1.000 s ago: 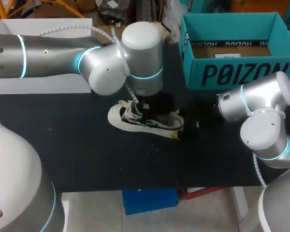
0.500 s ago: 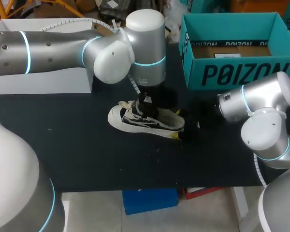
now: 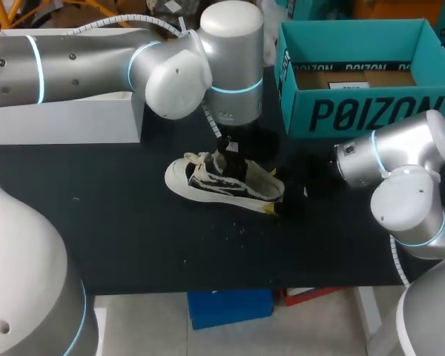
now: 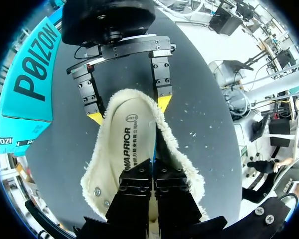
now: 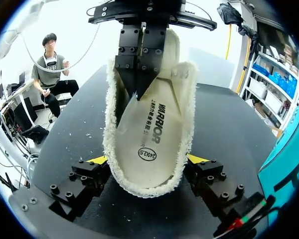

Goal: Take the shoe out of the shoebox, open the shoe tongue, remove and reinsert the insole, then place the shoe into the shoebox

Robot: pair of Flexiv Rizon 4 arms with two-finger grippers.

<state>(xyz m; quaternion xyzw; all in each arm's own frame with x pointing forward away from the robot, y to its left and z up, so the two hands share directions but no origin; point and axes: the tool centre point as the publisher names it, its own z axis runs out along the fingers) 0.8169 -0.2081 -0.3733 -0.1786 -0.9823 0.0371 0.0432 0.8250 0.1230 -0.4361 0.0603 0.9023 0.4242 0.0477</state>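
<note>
Insole (image 5: pixel 149 124) handling. My L gripper (image 4: pixel 153 169): fingers pressed together, pinching the insole toward its toe end, over the shoe (image 3: pixel 204 184), which lies on the table near the shoebox (image 3: pixel 356 111). My R gripper (image 5: pixel 147 160): fingers spread, tips bearing on the heel-end fleece rim from both sides. Advice: R grip light; L moves along the insole's length w/o twist, else it may buckle.
</note>
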